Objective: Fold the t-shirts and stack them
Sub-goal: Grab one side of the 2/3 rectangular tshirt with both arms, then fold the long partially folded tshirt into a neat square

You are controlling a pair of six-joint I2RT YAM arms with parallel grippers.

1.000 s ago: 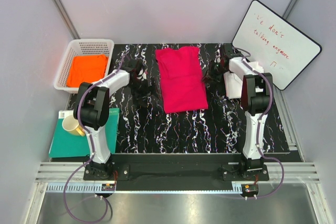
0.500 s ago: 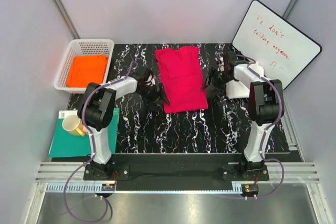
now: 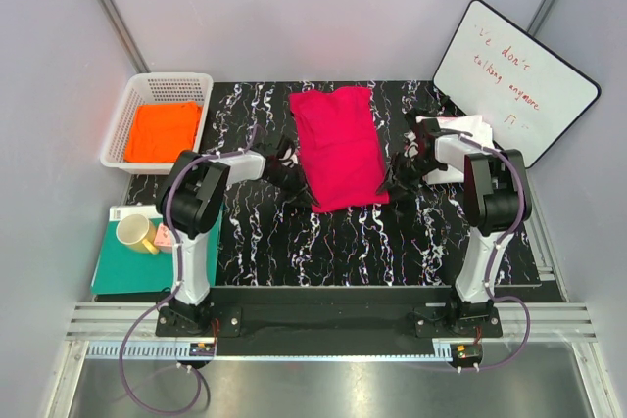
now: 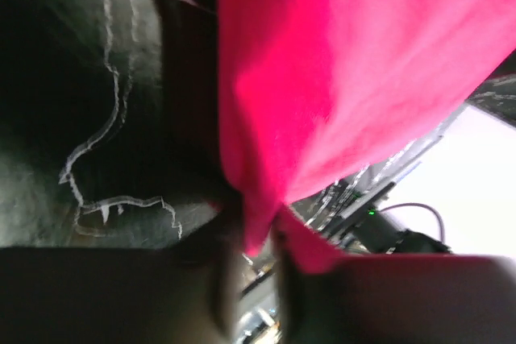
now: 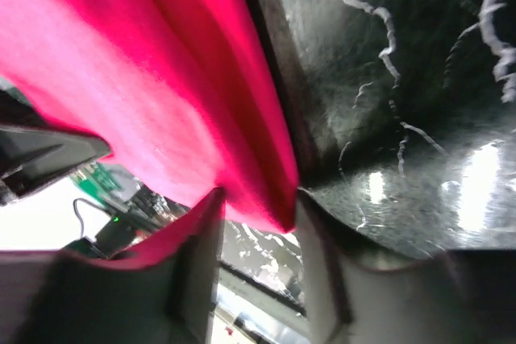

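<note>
— Where the bare table [image 3: 333,242] runs from its near edge up to the hem, what's held?
— At the near-left corner of the crimson-pink t-shirt [image 3: 338,144], the left gripper [image 3: 297,186] is pinched on cloth. The right gripper [image 3: 394,183] straddles the near-right corner; clamped or not, I cannot tell.
— Its lie?
— Mid-table, long axis near-to-far, neck toward the far edge.

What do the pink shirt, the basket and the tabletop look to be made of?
Pink shirt: soft matte cloth, probably cotton knit; it creases and sags at its edges. Basket: white, probably plastic, with a moulded lattice wall. Tabletop: black with white veins, marble-look; glossy, showing glare in the right wrist view.
</note>
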